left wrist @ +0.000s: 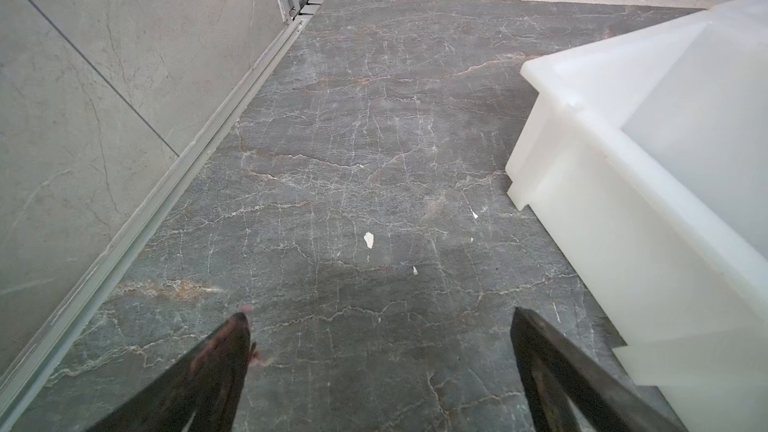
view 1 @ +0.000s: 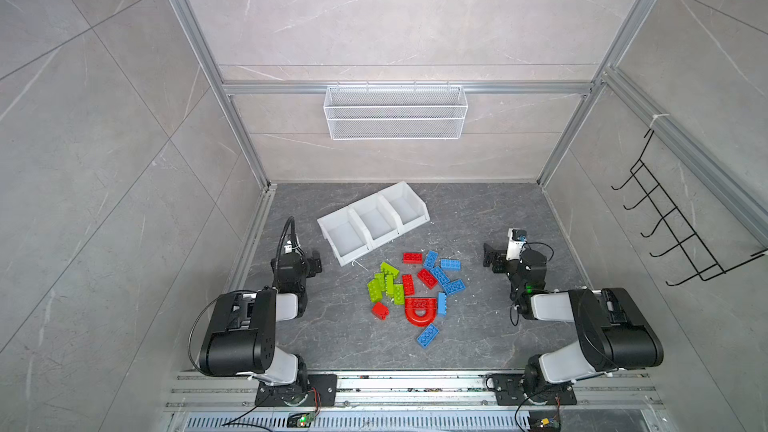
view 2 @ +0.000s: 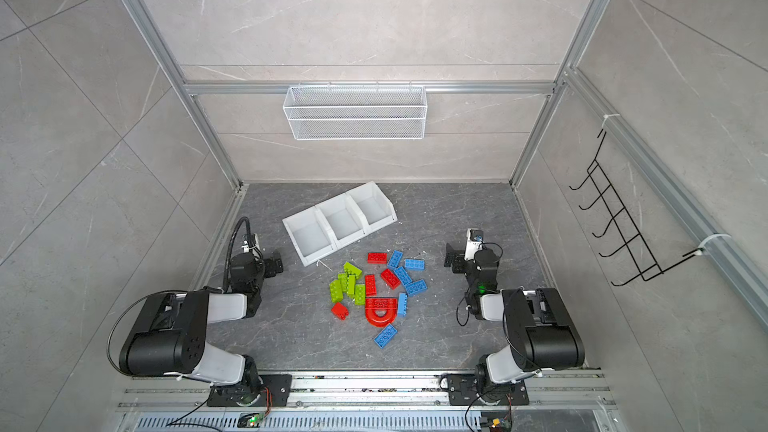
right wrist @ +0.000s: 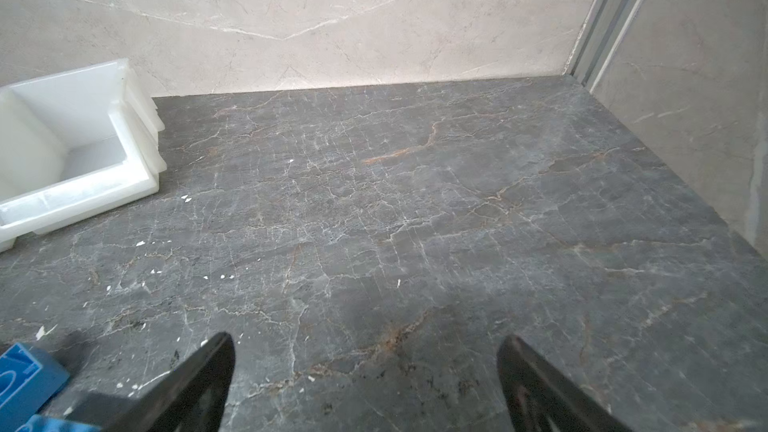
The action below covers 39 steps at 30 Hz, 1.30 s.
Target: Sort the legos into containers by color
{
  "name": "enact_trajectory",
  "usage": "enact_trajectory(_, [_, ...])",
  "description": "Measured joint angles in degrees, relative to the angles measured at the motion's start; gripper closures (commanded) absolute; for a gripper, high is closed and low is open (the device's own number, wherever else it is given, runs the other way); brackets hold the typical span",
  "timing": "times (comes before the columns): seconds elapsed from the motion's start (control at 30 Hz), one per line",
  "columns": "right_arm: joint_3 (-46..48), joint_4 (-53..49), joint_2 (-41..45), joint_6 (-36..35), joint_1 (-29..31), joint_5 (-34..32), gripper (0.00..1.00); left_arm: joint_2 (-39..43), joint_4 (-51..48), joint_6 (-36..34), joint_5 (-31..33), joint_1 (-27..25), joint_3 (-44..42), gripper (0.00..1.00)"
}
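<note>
White plastic bins (view 1: 376, 222), three in a row, sit empty; red, blue and lime studded bricks (view 1: 388, 284) lie unsorted between left claw (left wrist: 379, 312) and right claw (right wrist: 369, 336), both released, empty.

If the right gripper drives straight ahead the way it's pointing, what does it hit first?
Nothing nearby: the right gripper, open, faces bare table, with the containers off to one side. Likely the back wall first, unless its tilt meets the table sooner.
</note>
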<state>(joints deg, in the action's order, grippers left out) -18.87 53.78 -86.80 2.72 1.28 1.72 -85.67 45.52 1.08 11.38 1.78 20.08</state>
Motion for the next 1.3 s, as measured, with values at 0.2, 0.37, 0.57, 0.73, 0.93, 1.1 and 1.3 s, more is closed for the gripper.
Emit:
enact_trajectory(0.2, [0.0,0.0,0.0,0.0,0.0,0.0,0.0,0.0,0.0,0.0,0.0,0.0,0.0,0.0])
enact_trajectory(0.37, [0.0,0.0,0.0,0.0,0.0,0.0,0.0,0.0,0.0,0.0,0.0,0.0,0.0,0.0])
enact_trajectory(0.57, [0.0,0.0,0.0,0.0,0.0,0.0,0.0,0.0,0.0,0.0,0.0,0.0,0.0,0.0])
enact_trajectory(0.73, [0.0,0.0,0.0,0.0,0.0,0.0,0.0,0.0,0.0,0.0,-0.02,0.0,0.0,0.0])
enact_trajectory(0.93, [0.0,0.0,0.0,0.0,0.0,0.0,0.0,0.0,0.0,0.0,0.0,0.02,0.0,0.0])
enact_trajectory(1.1, [-0.76,-1.86,0.07,-0.09,0.07,-0.87,0.15,0.0,0.0,0.0,0.02,0.0,0.0,0.0])
enact_trajectory(1.3, [-11.67,-23.08,7.58,0.57,2.4,-1.9,0.3,5.62,-18.05,3.21,1.79,-0.81,7.61,0.0])
